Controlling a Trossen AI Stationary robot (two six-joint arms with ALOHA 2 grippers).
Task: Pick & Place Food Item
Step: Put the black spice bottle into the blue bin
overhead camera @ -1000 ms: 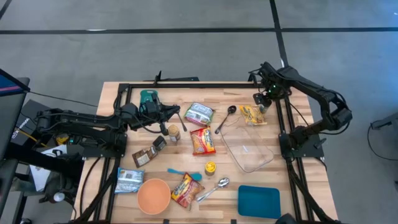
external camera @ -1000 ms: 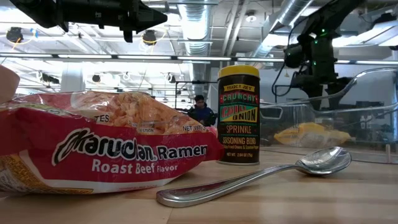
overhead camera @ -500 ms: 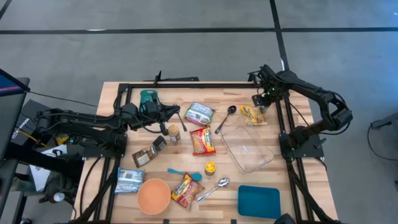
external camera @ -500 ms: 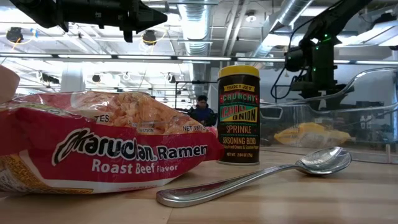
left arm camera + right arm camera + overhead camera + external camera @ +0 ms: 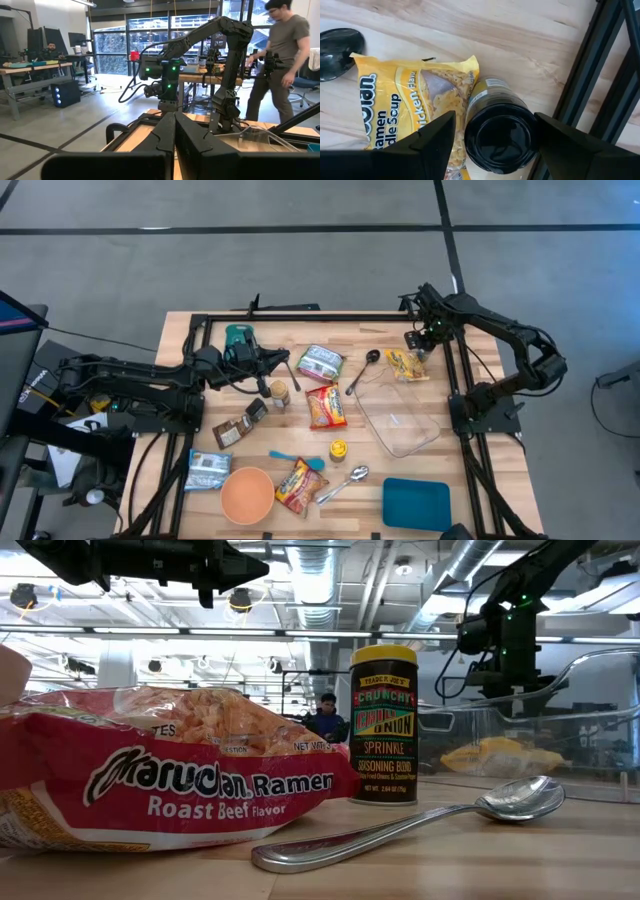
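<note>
Hovering with its jaws spread, the right pincer (image 5: 492, 135) stands directly above the black-lidded round jar (image 5: 500, 137), upright beside the yellow ramen packet (image 5: 412, 102) at the wooden bench's (image 5: 380, 335) far right edge. The left pincer (image 5: 288, 360), shut, waits well apart.

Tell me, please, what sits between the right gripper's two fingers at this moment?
In the right wrist view, a dark-lidded jar stands between the open right gripper's fingers, beside the yellow ramen packet; no contact shows.
</note>
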